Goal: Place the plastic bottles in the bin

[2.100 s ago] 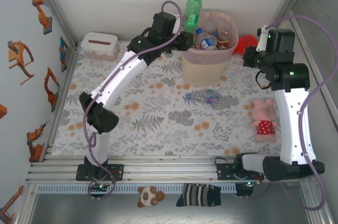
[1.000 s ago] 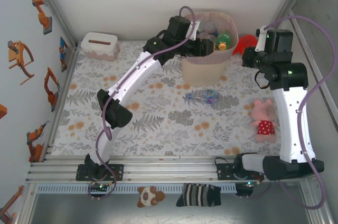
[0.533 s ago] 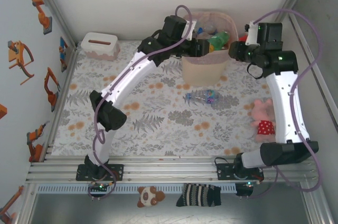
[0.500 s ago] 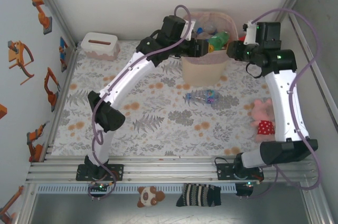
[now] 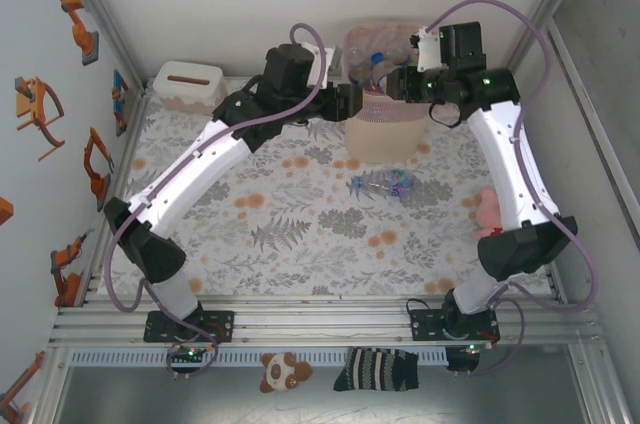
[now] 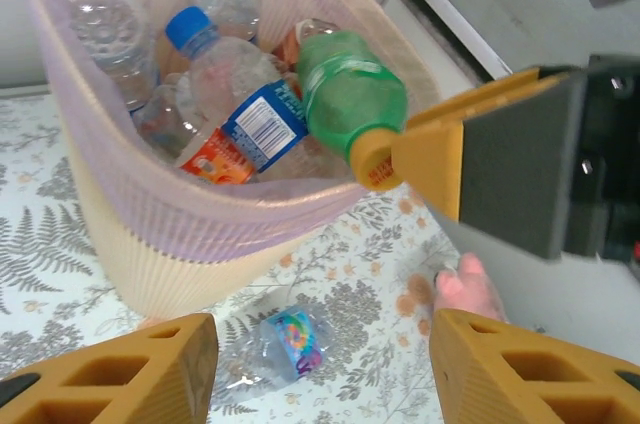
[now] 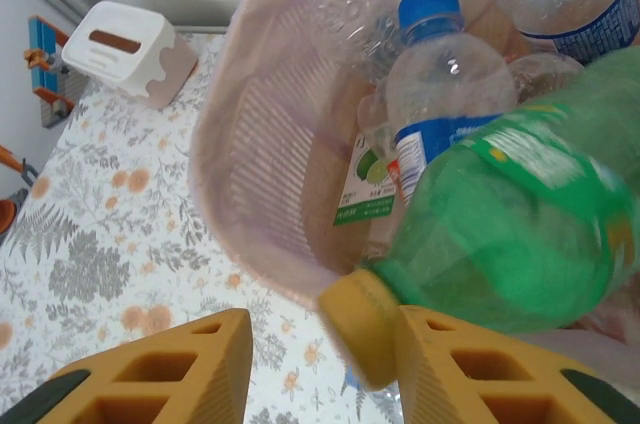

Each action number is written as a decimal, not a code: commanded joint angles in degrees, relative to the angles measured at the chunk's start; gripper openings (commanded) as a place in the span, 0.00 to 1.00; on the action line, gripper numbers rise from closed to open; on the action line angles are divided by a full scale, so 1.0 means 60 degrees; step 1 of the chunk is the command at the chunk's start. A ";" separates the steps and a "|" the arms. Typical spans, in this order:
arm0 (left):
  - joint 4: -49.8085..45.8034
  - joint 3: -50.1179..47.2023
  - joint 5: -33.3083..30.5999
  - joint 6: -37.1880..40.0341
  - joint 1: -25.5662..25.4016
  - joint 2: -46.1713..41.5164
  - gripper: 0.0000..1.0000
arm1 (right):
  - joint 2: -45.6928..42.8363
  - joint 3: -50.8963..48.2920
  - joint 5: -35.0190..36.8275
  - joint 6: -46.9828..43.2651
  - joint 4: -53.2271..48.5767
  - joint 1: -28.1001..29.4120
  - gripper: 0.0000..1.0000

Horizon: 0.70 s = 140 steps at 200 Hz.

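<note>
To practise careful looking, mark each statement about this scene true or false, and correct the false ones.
1. A plastic bottle lies on the table, outside the bin. True.
2. The green bottle stands upright in the bin. False: it lies tilted on top of the other bottles, with its yellow cap pointing toward the rim.
3. The left gripper is shut on a bottle. False: its jaws stand open with nothing between them.
4. The white tissue box stands to the left of the bin. True.
</note>
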 commanded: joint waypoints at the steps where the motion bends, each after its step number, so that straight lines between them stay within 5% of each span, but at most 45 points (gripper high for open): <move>1: 0.0572 -0.0543 -0.0536 0.0211 0.0061 -0.0602 0.58 | 0.0548 0.0498 0.0016 0.0489 0.0119 0.0051 0.39; 81: 0.0820 -0.1721 -0.1064 0.0248 0.0172 -0.1581 0.59 | 0.2266 0.2452 -0.0804 0.1145 0.0407 0.0139 0.38; 140: 0.0902 -0.1904 -0.0956 0.0163 0.0178 -0.1744 0.60 | 0.2052 0.2961 0.0323 0.0702 0.0302 0.0112 0.40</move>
